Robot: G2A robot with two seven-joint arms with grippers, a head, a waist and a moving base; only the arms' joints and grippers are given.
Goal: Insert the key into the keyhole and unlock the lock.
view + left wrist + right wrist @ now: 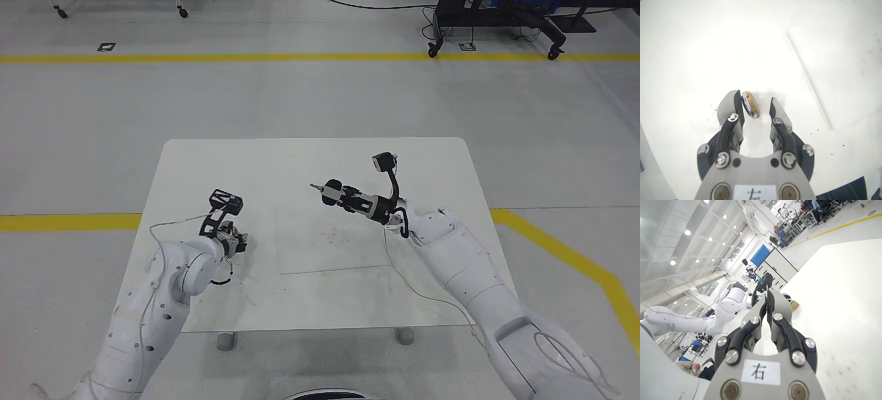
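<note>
Nearest my left wrist lens, the left claw point(755, 97) is released, its jaws spread low over the white counter point(696, 56). The brass padlock point(752, 105) stands on edge on the counter between them. Its chrome shackle is hard by one finger pad and well clear of the other; I cannot tell whether it touches.

From the top view, my right claw point(325, 190) hangs over the middle of the counter, well apart from the padlock. It is clenched on the key point(316, 187), whose thin tip points toward the left arm's side.

Dark specks point(811, 133) dot the counter, and a thin rectangular sheet point(330, 245) lies flat on it. Around it is pale grey floor point(300, 100) crossed by yellow lines point(300, 57). Beyond, the right wrist view shows a white cabinet point(776, 266), a blue panel point(760, 253) and round ceiling lights point(687, 232).
</note>
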